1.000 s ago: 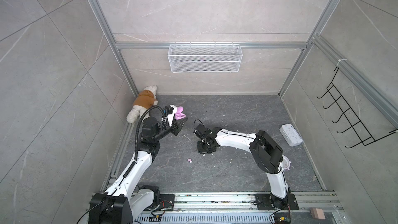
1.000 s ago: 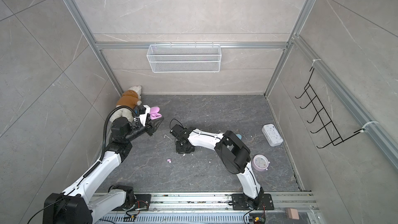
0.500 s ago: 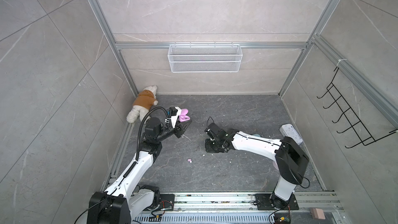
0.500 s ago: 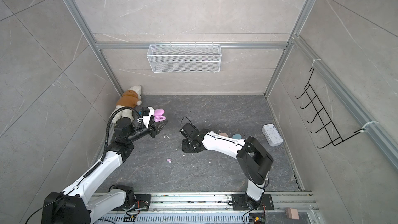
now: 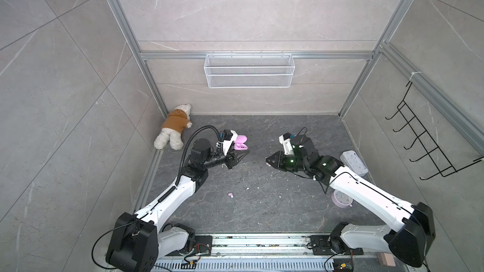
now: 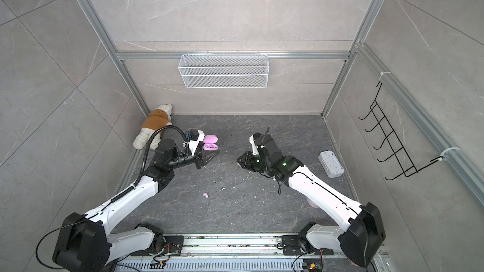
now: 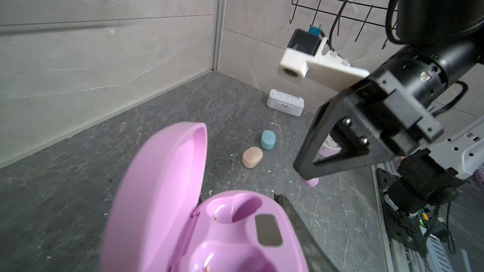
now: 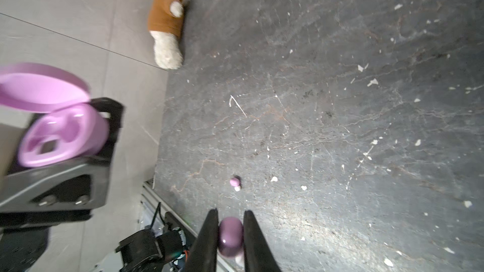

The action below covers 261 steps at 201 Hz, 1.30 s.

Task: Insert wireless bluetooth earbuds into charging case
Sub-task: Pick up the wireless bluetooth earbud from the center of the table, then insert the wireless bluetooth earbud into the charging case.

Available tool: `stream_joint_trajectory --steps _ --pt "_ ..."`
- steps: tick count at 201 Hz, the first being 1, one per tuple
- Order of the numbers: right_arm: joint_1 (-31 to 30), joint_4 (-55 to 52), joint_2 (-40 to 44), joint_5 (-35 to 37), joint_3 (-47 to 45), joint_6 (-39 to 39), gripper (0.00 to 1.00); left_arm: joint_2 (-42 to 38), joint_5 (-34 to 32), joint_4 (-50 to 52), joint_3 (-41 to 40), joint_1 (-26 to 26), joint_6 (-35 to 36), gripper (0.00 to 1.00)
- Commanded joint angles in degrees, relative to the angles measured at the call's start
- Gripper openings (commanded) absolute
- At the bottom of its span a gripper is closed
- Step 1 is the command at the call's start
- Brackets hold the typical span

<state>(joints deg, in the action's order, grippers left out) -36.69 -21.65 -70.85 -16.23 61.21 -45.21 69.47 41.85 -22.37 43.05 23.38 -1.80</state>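
The left gripper (image 5: 239, 154) is clamping an open lilac charging case (image 7: 209, 218) above the dark stone-patterned floor (image 5: 262, 210), its lid tipped back and its two wells showing. Facing it, the right gripper (image 8: 230, 212) is pinching a lilac earbud (image 8: 230, 234) between its black fingers, holding it near the case but apart from it in both top views. A second lilac earbud (image 5: 230, 194) is lying on the floor between the two arms, among white crumbs. A closed peach case (image 7: 252, 156) and a closed light blue case (image 7: 268, 139) are sitting just beside each other on the right arm's side, with a white box (image 7: 285, 105) standing near the wall. A teddy bear (image 5: 174, 126) in a brown hoodie is lying in the far left corner.
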Motion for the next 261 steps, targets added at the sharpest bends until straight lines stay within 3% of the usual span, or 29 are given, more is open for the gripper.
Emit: stream_joint_trajectory --steps 1,70,107,139,261 --pt "1.7 -3.3 2.9 -6.0 3.9 4.7 0.2 1.2 4.4 -5.6 4.2 1.3 -2.1 0.19" --pt "4.0 -3.6 6.2 -17.7 15.7 9.1 0.2 0.7 7.4 -13.0 6.5 9.0 -6.3 0.19" --pt "4.9 1.9 6.7 -23.6 16.3 6.3 0.2 2.1 6.1 -26.1 4.7 11.4 -14.1 0.19" --pt "5.0 5.9 7.2 -26.4 14.9 4.1 0.2 3.6 5.8 -31.4 4.8 12.6 -17.4 0.19" --pt "4.8 9.7 5.4 -28.5 12.7 1.1 0.2 2.7 7.4 -30.6 4.6 14.8 -15.6 0.19"
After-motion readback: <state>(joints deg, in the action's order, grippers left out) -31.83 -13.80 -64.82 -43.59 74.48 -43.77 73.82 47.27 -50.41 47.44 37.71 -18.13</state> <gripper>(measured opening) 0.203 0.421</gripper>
